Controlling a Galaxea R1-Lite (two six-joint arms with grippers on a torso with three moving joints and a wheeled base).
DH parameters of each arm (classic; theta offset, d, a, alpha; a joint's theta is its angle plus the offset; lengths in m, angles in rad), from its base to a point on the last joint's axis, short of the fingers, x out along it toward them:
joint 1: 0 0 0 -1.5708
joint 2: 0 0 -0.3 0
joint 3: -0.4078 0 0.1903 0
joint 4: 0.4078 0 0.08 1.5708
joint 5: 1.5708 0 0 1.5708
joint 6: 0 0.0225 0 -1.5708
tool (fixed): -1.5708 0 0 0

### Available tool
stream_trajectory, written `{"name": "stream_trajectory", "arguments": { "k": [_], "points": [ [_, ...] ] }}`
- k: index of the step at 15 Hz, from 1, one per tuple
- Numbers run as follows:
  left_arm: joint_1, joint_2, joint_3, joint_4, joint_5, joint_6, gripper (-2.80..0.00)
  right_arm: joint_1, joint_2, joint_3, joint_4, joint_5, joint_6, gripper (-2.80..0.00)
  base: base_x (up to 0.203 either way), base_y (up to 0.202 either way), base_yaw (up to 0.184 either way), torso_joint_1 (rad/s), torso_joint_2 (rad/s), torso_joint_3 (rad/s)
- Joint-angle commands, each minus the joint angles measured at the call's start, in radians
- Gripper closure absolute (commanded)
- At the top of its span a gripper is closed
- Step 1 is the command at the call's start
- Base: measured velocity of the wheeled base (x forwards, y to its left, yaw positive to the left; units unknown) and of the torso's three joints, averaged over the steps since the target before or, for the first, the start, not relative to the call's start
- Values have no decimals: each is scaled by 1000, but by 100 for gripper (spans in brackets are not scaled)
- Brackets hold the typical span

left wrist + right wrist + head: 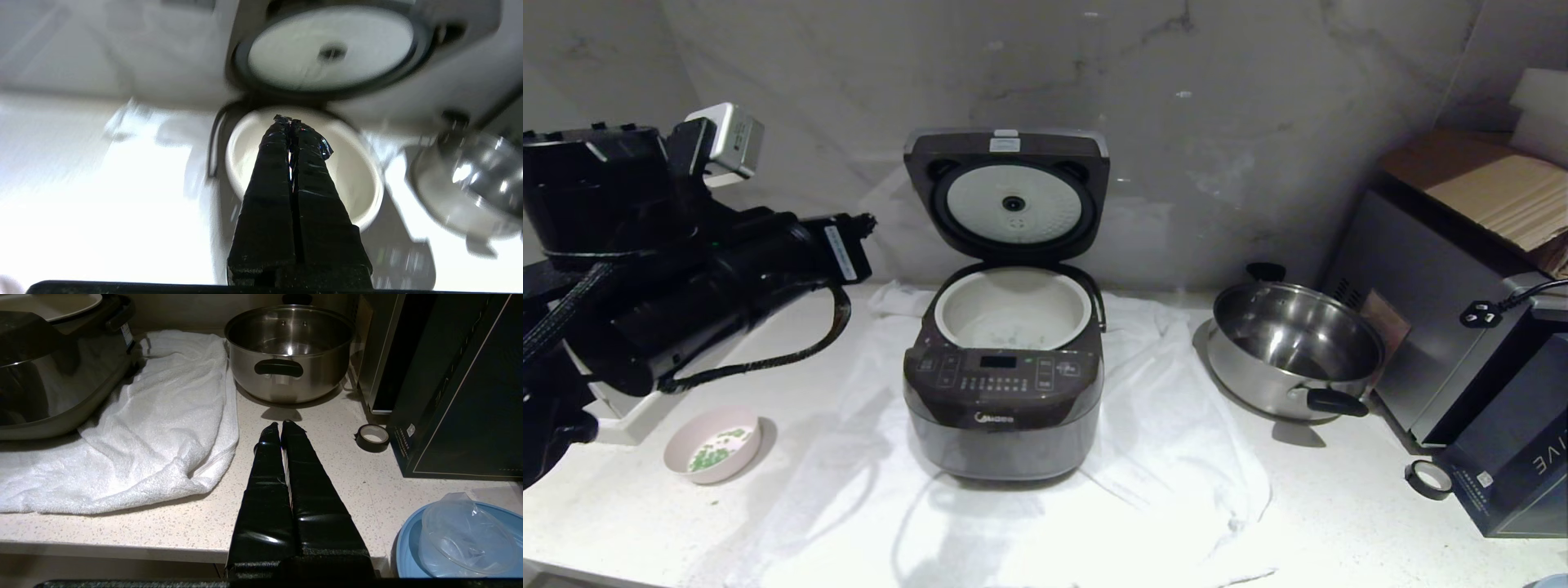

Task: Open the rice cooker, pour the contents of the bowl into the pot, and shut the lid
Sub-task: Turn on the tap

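Note:
The dark brown rice cooker [1003, 408] stands mid-counter on a white towel. Its lid [1010, 200] is raised upright, white inner plate facing me. The off-white pot [1013, 306] is uncovered, with a few green bits at its bottom. To the front left on the counter sits the pale pink bowl [712, 445], holding its green and white contents [719, 447]. My left gripper [866, 222] hangs shut and empty, left of the lid and above the counter. In the left wrist view it [291, 119] points at the pot [359, 171]. Above the counter's front edge, my right gripper [281, 424] is shut on nothing.
A steel pan [1294, 347] with black handles stands right of the cooker. Right of it is a silver appliance [1437, 310], with a dark box [1519, 457] and a tape roll [1427, 478] in front. The white towel [1176, 425] spreads under the cooker. A blue plate [408, 543] lies near the right gripper.

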Motion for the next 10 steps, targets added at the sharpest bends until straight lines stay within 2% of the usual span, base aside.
{"name": "stream_trajectory", "arguments": {
  "k": [1,5,10],
  "points": [
    [-3,-140,106,-5,1,2,0,0,0,3,0,0,0,0,0,0,0,0,0,0],
    [-8,-363,260,1,0,45,0,0,0,2,0,-2,-1,0,0,0,0,0,0,0],
    [7,-625,469,2,12,187,0,0,0,2,0,-1,0,0,0,0,0,0,0,0]
  ]
}}
